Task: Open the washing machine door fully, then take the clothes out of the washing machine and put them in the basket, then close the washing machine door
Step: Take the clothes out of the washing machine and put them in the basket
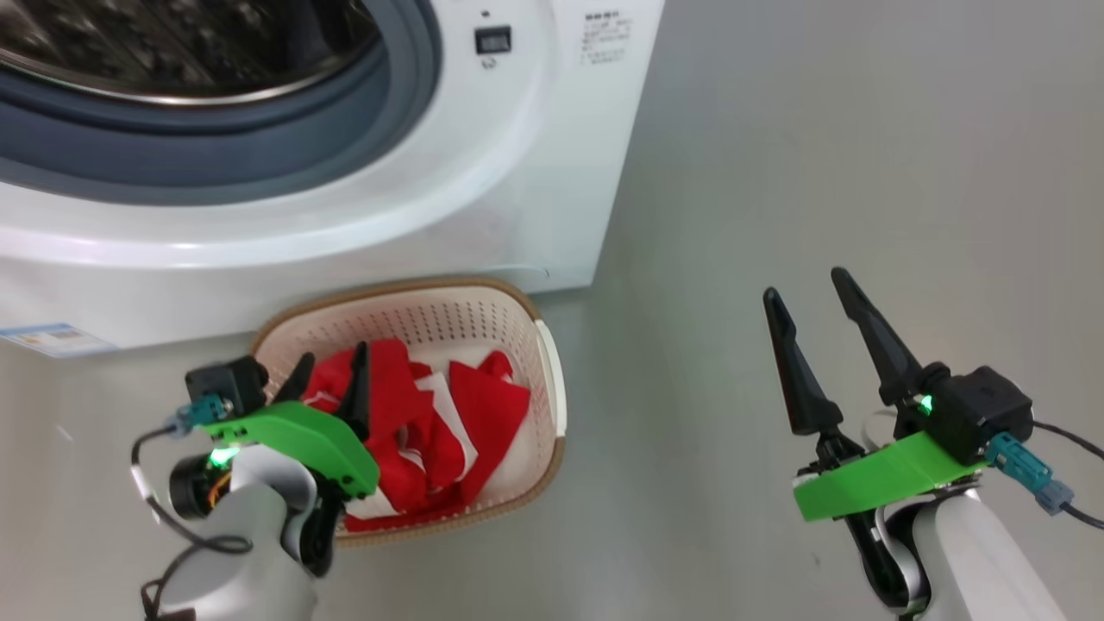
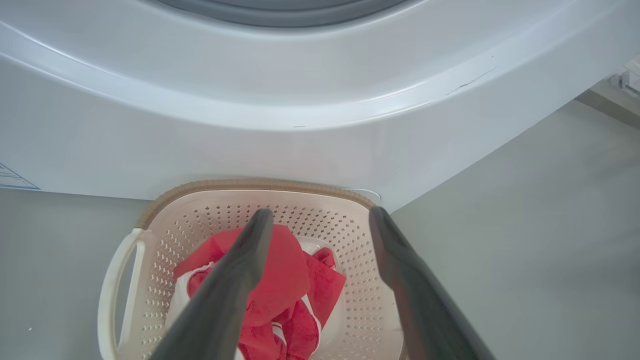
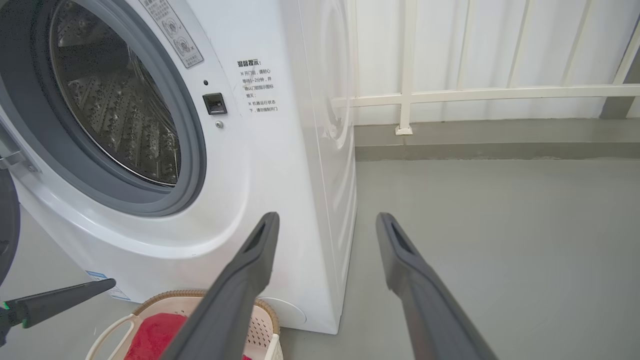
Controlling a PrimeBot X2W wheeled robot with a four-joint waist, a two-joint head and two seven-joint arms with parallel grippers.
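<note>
Head view has the basket (image 1: 542, 341) standing on the grey floor (image 1: 776, 172) at 6 o'clock of the washing machine (image 1: 483, 172), its far rim close against the white front panel. The clothes (image 1: 483, 405) lie heaped inside the basket, red folds mixed with white, massed toward its 7 o'clock side. The perforated wall at 12 o'clock is bare.

The left gripper (image 1: 334, 354) hangs over the basket's 9 o'clock rim with its fingers spread and nothing clamped. Whether they touch the fabric below cannot be told. The right gripper (image 1: 804, 285) is at 3 o'clock, well apart from the basket, over bare floor, its fingers parted and empty.

The drum (image 1: 172, 43) mouth stands uncovered, ringed by the grey-blue gasket (image 1: 259, 138). In the right wrist view, the washing machine door (image 3: 6, 225) shows as a black edge at 9 o'clock, swung away.
</note>
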